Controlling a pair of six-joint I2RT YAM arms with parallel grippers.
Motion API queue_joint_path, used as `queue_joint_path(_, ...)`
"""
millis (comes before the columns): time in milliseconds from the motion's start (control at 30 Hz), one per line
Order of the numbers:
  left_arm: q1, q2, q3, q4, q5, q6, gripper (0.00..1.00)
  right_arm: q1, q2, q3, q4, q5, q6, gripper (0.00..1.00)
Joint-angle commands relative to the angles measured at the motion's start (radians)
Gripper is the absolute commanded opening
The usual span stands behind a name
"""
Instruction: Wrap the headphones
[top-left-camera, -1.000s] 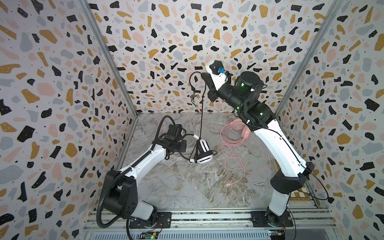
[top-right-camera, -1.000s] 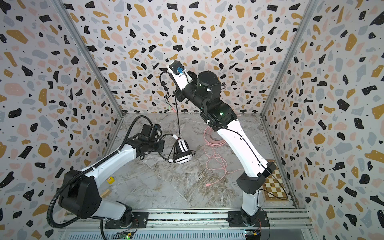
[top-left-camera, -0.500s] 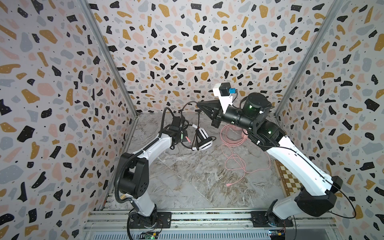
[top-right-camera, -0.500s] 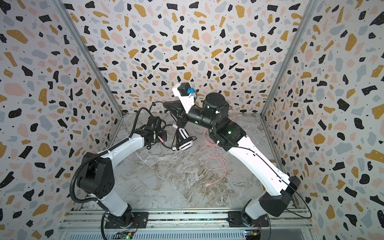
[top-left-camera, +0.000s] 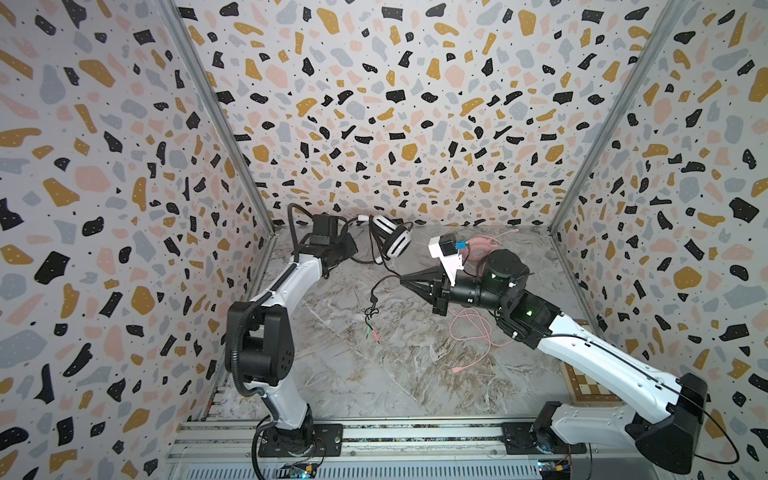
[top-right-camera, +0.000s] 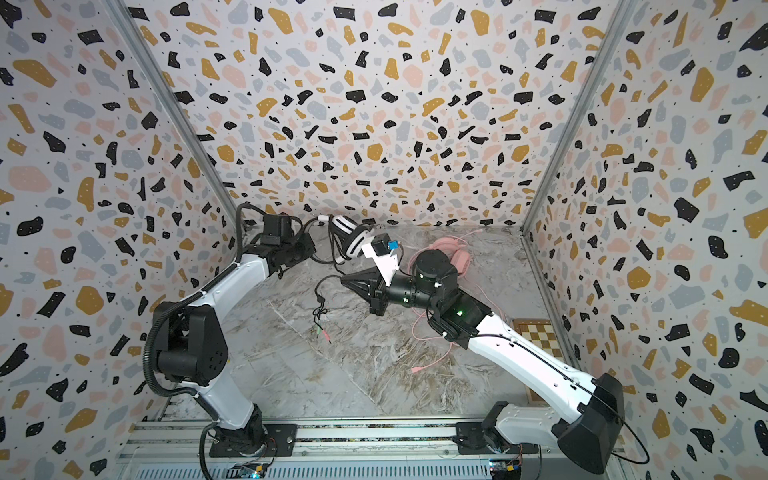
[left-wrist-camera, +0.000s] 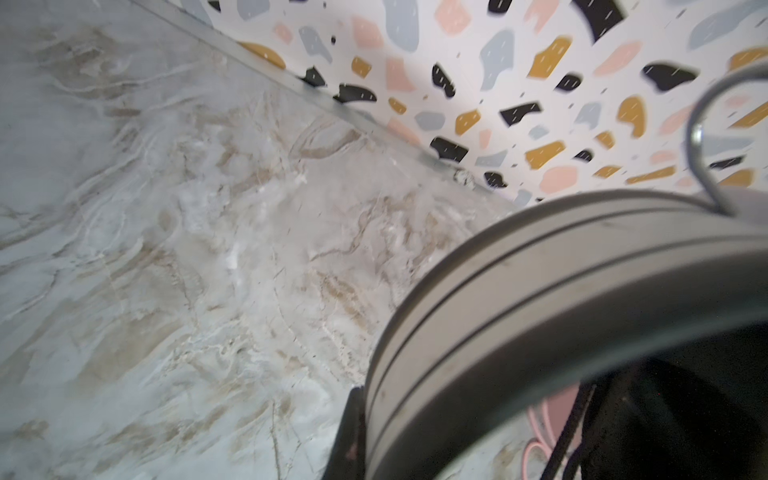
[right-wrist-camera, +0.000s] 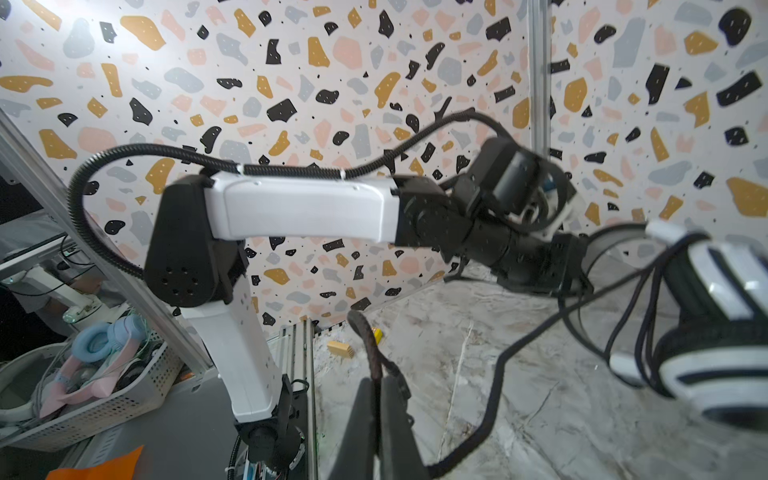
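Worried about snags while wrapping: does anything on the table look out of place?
The pink headphones lie unwrapped at the back; their pink cable sprawls in loose loops under the right arm, where it might snag.

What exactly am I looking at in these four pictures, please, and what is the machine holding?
You see a left robot arm and a right robot arm standing at the near edge of a marble-patterned table. Two pictures look down from one overhead stereo camera; the other two come from a camera on each arm's wrist. The left end effector is shut on the band of the white headphones, holding them off the table. The right end effector pinches their thin black cable, whose plug end hangs down toward the table. The pink headphones lie at the back right, their pink cable loose across the table.
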Motion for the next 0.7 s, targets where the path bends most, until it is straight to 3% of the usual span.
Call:
queue_joint_path(0, 0.023, -0.079, 0.051, 0.184, 0.164, -0.125, 0.00, -0.020, -0.022, -0.087, 0.081, -0.020, 0.040, 0.00)
queue_joint_path(333, 0.033, -0.178, 0.076, 0.186, 0.299, -0.158, 0.00, -0.225, 0.002, -0.218, 0.189, -0.086, 0.066, 0.00)
queue_joint_path(500, 0.035, -0.270, -0.026, 0.275, 0.472, -0.186, 0.00, -0.353, 0.056, -0.195, 0.221, -0.132, 0.069, 0.00)
queue_joint_path(567, 0.035, -0.300, -0.053, 0.257, 0.512, -0.159, 0.00, -0.404, 0.073, -0.184, 0.253, -0.149, 0.088, 0.00)
queue_joint_path(667, 0.033, -0.343, -0.068, 0.136, 0.562, -0.026, 0.00, -0.479, 0.106, -0.143, 0.279, -0.184, 0.128, 0.00)
